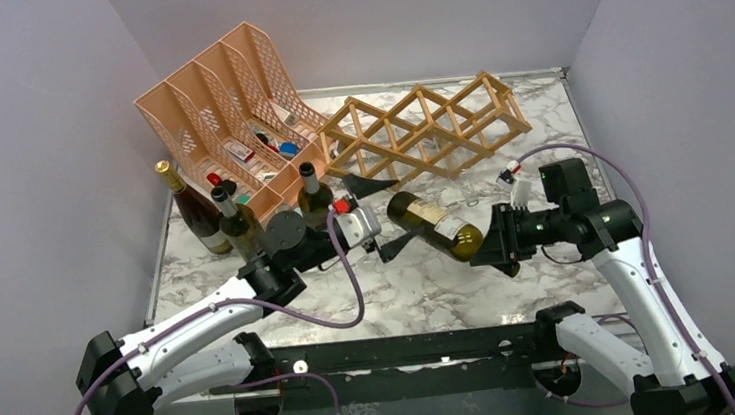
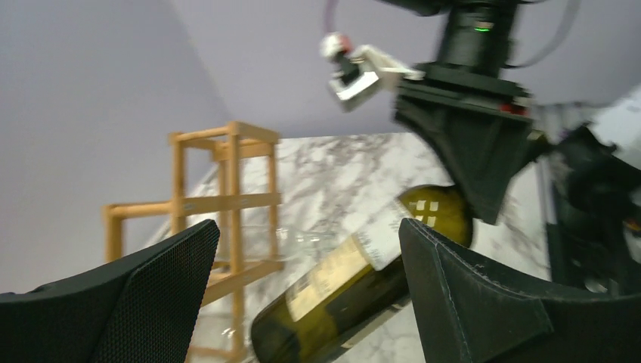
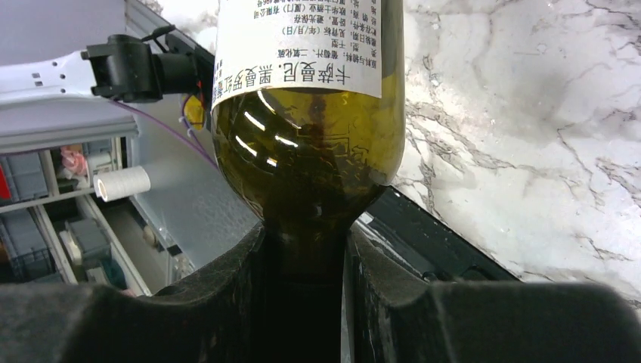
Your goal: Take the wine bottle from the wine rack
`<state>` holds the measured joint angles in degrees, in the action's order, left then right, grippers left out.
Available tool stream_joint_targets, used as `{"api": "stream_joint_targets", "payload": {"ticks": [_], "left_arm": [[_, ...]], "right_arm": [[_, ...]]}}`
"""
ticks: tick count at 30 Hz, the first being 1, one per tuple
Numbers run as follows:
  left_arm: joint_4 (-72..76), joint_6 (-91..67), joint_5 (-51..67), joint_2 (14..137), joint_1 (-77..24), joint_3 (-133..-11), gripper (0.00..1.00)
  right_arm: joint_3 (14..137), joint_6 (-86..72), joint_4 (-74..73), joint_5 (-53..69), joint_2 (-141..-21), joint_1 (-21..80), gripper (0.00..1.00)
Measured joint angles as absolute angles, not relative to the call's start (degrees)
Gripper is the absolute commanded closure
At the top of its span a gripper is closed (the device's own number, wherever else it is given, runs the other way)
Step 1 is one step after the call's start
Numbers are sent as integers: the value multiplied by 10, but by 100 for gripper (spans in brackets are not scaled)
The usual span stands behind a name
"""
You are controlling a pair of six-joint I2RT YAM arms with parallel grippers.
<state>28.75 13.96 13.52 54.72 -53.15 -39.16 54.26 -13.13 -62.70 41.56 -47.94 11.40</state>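
Two arms are meeting over the marble table in front of the wine rack, and the wine bottle is lying between them, already clear of the rack's diamond openings. In the overhead view its long axis is running from about ten o'clock, at the base, down to four o'clock, at the neck. The right gripper is pinching the neck, fingers closed tight on it just below the shoulder, so this arm is carrying the bottle. From that gripper, the body is stretching away toward ten o'clock. The left gripper is sitting at the opposite end, near the base, its jaws spread wide and holding nothing; its wrist view is showing the bottle's labelled body framed in the gap between its fingers. Judging from this, the left arm looks ready to receive or steady the base.
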Motion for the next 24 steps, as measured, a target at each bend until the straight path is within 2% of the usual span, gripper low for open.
{"api": "stream_joint_targets", "payload": {"ticks": [4,7,15,24], "left_arm": [[238,179,223,570,-566,-410,4],[173,225,234,592,-602,-443,4],[51,335,179,670,-674,-481,1],[-35,393,124,781,-700,-561,2]], "right_arm": [[543,-130,-627,416,-495,128,99],[542,-131,-626,413,-514,143,99],[539,-135,-626,395,-551,203,99],[538,-136,-624,385,-558,244,99]]}}
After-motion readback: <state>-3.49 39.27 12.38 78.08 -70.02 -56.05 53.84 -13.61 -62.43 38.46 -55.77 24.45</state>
